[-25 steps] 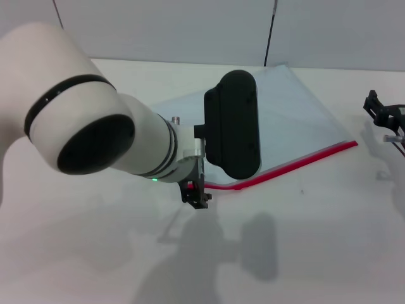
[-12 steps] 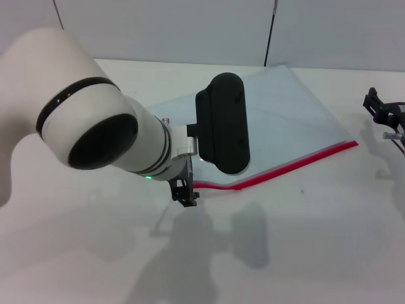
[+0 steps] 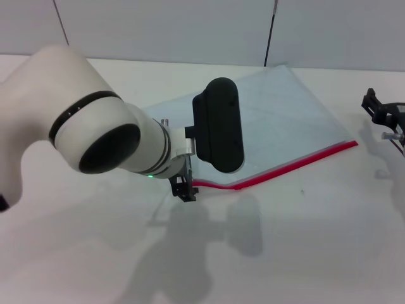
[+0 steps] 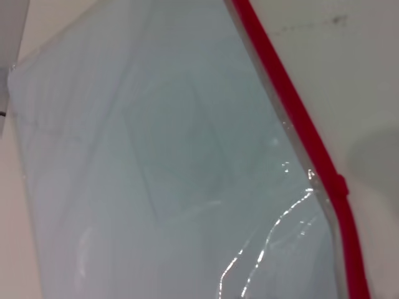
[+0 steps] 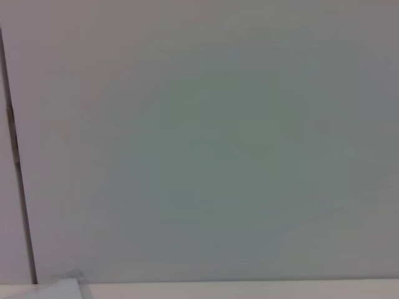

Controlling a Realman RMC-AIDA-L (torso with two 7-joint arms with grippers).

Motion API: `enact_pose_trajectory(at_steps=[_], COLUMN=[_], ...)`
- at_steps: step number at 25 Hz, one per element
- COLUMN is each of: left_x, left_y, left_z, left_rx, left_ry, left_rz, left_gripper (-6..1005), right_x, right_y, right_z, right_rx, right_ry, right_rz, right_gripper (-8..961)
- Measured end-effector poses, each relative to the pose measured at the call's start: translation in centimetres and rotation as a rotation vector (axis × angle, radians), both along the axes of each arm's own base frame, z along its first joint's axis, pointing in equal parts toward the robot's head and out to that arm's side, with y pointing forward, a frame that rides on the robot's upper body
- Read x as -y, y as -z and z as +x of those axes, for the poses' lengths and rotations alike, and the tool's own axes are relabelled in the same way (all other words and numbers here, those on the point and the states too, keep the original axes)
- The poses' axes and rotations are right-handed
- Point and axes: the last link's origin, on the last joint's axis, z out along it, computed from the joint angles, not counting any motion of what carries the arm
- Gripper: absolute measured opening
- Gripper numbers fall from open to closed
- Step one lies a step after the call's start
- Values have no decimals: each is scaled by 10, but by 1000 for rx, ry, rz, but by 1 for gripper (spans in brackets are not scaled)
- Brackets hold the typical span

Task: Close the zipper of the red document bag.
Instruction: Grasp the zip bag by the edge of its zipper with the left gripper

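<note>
No writing, label or brand mark is showing on anything in view.

Nearest the camera, open white table (image 3: 297, 253) is stretching across the front, carrying only the arm's shadow. Just beyond that, the left gripper (image 3: 184, 189) is hanging low at the near left end of the zipper (image 3: 297, 163), its dark tips sitting right at the spot where the red strip starts; whether those tips are clamped on the strip or merely touching it cannot be told, since the big white arm and its black wrist housing are covering the spot from above.

The red document bag (image 3: 278, 120) is lying flat on the table, angled so that its red-edged side is facing the robot and running from the gripper out toward the right, rising away to a far right corner. In the left wrist view the zipper (image 4: 293, 118) is showing as a clean red band along the edge of the pale translucent bag (image 4: 137, 162), with a small thicker bump partway along and a wrinkle catching light in the plastic beside it. Bare table is lying along the whole outer side of the strip.

Farther off, the right gripper (image 3: 381, 116) is sitting at the right edge of the table, well apart from the bag's corner; its fingers are open. A pale wall is closing off the back.
</note>
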Motion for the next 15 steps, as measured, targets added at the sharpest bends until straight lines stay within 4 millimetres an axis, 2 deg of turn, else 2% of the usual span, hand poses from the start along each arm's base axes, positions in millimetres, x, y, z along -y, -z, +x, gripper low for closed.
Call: enact_pose_trajectory(at_steps=[15], left_x=[-14], left_y=[2], left_z=[-4], left_rx=[70], left_ry=[32], left_rz=[57], left_gripper=[726], right_x=[0], right_y=[1], right_z=[0], right_rx=[-1], right_ry=[3], right_rz=[-10], right_gripper=[861])
